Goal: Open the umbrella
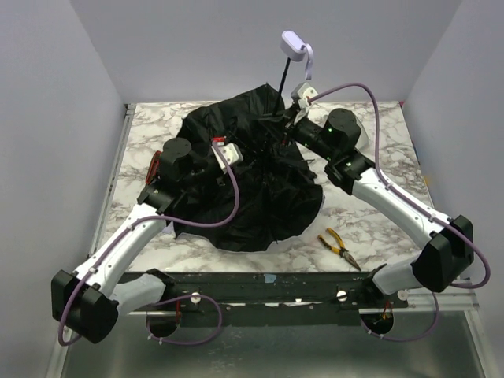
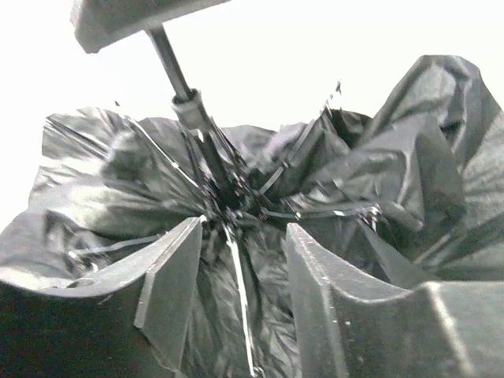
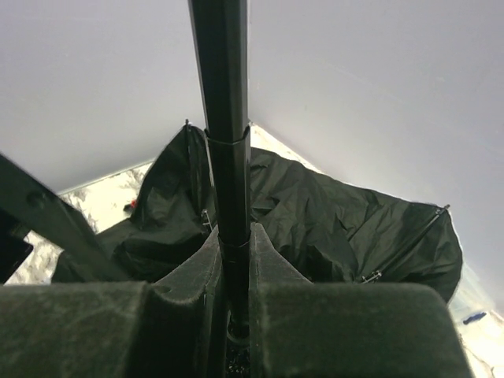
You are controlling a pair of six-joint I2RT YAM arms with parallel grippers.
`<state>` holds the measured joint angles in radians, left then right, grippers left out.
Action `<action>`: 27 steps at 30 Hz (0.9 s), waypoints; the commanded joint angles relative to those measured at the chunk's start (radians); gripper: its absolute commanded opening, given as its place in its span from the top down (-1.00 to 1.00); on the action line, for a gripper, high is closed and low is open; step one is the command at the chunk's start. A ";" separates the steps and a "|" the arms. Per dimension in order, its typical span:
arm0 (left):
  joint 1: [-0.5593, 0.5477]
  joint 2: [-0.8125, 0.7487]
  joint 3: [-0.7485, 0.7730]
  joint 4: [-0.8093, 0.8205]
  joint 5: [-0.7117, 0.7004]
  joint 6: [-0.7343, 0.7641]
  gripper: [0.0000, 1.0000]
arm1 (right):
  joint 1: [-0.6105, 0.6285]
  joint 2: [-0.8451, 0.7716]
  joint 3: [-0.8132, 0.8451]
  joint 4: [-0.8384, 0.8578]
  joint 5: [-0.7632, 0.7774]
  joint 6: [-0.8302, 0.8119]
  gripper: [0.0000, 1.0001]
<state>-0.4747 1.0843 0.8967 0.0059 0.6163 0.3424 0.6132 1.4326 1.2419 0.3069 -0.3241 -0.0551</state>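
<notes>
The umbrella [image 1: 252,189] lies spread on the marble table with its black side up, crumpled and half unfolded. Its thin black shaft [image 1: 281,79] rises at the back to the small pale handle [image 1: 294,46]. My right gripper [image 1: 293,116] is shut on the shaft [image 3: 228,173] low down, near the canopy. My left gripper [image 1: 228,151] is open over the black fabric [image 2: 236,315]. A thin metal rib [image 2: 240,291] lies between its fingers, and the hub of ribs [image 2: 224,201] sits just ahead of them.
Yellow-handled pliers [image 1: 339,247] lie on the table at the front right. A red object [image 1: 155,167] shows at the umbrella's left edge, under my left arm. Grey walls close in the table on three sides.
</notes>
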 commanded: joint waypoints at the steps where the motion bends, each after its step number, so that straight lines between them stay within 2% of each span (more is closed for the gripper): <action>1: 0.002 0.048 0.098 0.069 -0.068 0.028 -0.04 | -0.004 -0.046 0.000 0.152 -0.037 -0.009 0.99; 5: 0.001 0.111 0.166 0.116 -0.083 0.041 -0.20 | -0.001 -0.050 0.004 0.185 -0.071 0.011 0.99; 10: -0.014 0.128 0.188 0.227 -0.015 0.008 -0.21 | 0.007 -0.063 -0.001 0.190 -0.092 0.025 0.99; 13: -0.032 0.123 0.178 0.307 0.000 -0.035 -0.09 | 0.013 -0.070 -0.010 0.187 -0.098 0.036 0.99; 17: -0.058 0.141 0.202 0.337 0.000 -0.078 0.14 | 0.020 -0.078 -0.016 0.186 -0.105 0.052 0.99; 24: -0.093 0.200 0.243 0.327 -0.050 -0.130 0.45 | 0.031 -0.080 -0.015 0.193 -0.110 0.101 0.99; 27: -0.098 0.227 0.244 0.306 -0.086 -0.134 0.51 | 0.032 -0.083 -0.013 0.194 -0.107 0.113 0.99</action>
<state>-0.5552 1.2762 1.1175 0.3058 0.5709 0.2440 0.6323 1.3846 1.2293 0.4252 -0.4091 0.0174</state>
